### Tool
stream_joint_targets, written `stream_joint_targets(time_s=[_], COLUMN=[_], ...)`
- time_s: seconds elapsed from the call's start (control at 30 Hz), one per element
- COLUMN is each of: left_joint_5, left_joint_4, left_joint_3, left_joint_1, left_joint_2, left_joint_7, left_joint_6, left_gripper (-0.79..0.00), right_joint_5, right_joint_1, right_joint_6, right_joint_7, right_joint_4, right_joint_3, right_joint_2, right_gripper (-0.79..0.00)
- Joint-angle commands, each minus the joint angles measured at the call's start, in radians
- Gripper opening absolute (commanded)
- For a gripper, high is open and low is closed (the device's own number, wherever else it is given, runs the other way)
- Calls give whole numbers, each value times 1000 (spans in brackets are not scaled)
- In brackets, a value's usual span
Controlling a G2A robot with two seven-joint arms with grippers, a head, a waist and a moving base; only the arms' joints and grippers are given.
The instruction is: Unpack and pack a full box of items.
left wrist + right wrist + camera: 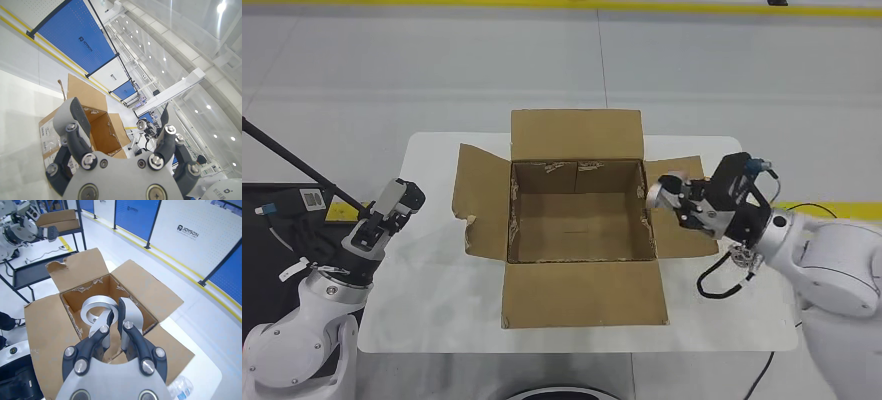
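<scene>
Right tool (115,310) is clamped on a silver ring (94,303), one finger inside the ring and one outside. It hangs at the 3 o'clock rim of the box (580,178), above the flap there. That cardboard box sits mid-surface (432,300) with all four flaps folded out. Left tool (405,193) hovers at 9 o'clock, well apart from the box, fingers spread apart. A clear bottle (180,386) is just beside the 3 o'clock flap.
</scene>
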Motion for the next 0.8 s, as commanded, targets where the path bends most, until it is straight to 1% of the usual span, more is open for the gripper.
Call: stream_joint_targets(time_s=[0.0, 0.1, 0.23, 0.3, 0.4, 0.57, 0.63, 0.77], left_joint_5=[0, 0, 0, 0, 0, 0, 0, 0], left_joint_4=[0, 0, 0, 0, 0, 0, 0, 0], left_joint_3=[0, 0, 0, 0, 0, 0, 0, 0], left_joint_1=[0, 0, 0, 0, 0, 0, 0, 0], left_joint_2=[0, 0, 0, 0, 0, 0, 0, 0], left_joint_7=[0, 0, 0, 0, 0, 0, 0, 0], left_joint_6=[0, 0, 0, 0, 0, 0, 0, 0], left_gripper=[0, 0, 0, 0, 0, 0, 0, 0], right_joint_5=[-17, -12, -3, -15, -31, -70, -99, -106], right_joint_1=[-45, -105, -192, -232, -279, -331, -338, -318], right_joint_6=[73, 136, 193, 234, 307, 439, 495, 555], right_joint_7=[87, 186, 320, 406, 498, 591, 631, 656], right_joint_4=[-42, -95, -151, -166, -163, -120, -86, -6], right_joint_3=[68, 158, 266, 309, 352, 382, 370, 319], right_joint_2=[8, 18, 28, 33, 37, 41, 42, 43], right_gripper=[-785, -785, -785, -785, -785, -785, -785, -785])
